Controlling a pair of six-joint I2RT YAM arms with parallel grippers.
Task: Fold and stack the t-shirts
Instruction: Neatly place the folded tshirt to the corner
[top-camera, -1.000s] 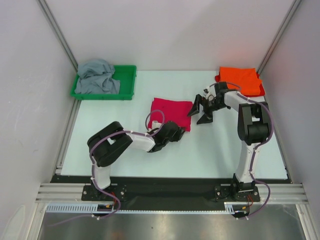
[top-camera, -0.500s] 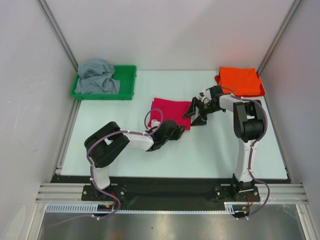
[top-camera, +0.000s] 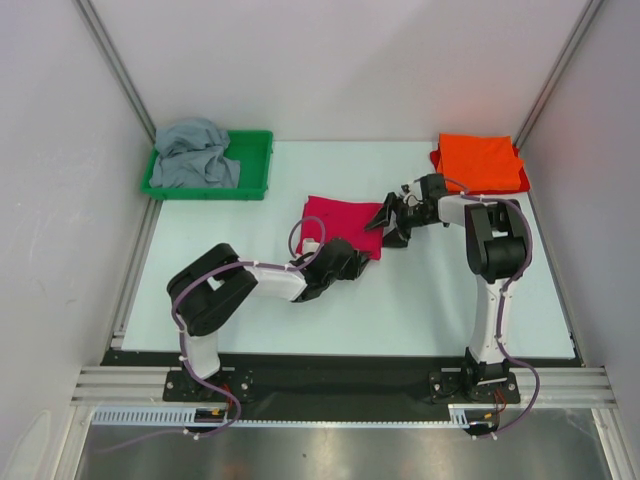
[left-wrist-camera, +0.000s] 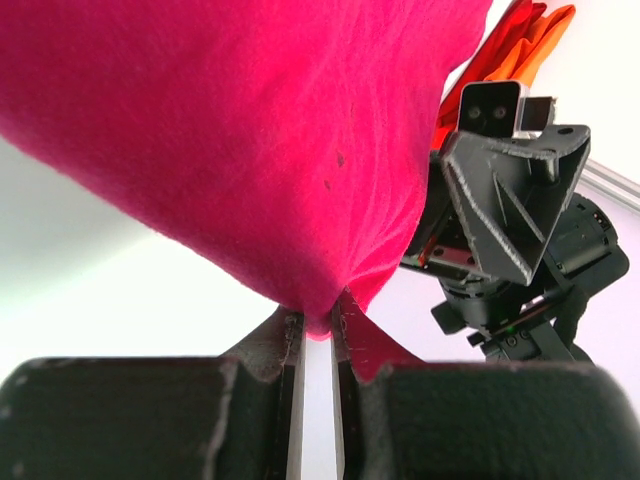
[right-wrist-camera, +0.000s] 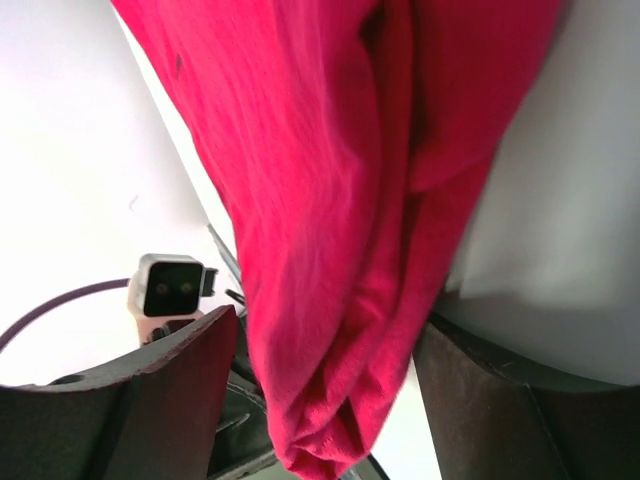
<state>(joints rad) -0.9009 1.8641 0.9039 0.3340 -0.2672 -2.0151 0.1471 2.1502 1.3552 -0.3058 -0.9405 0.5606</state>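
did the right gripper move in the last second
yes, the right gripper has slid left, away from the orange shirt and onto the right edge of the pink shirt

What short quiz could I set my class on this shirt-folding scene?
1. True or false: the grey shirt lies in the green tray.
2. Fill in: the folded orange shirt lies on the robot's far ____ side.
3. Which does the left gripper pinch? A grey shirt; B orange shirt; C crimson shirt.
Key: 1 true; 2 right; 3 C.
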